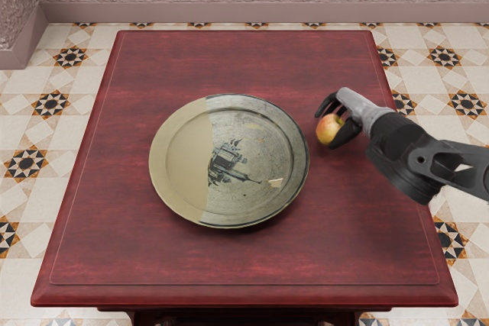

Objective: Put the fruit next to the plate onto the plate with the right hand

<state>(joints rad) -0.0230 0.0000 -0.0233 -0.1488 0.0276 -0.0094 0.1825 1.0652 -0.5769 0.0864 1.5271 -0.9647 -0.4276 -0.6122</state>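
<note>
On the dark red table (153, 250), the fruit (328, 129) sits inside the right hand's (342, 114) curled fingers, seemingly gripped. The hand hides the fruit's right side. The plate (182, 150) lies just left of the hand, apart from the fruit.

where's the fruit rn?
Head view: the fruit is right of the plate, just off its rim, with the right robot hand curled around it.

1 plate (183, 150), 1 fruit (328, 129), 1 table (229, 59), 1 robot hand (342, 116).
</note>
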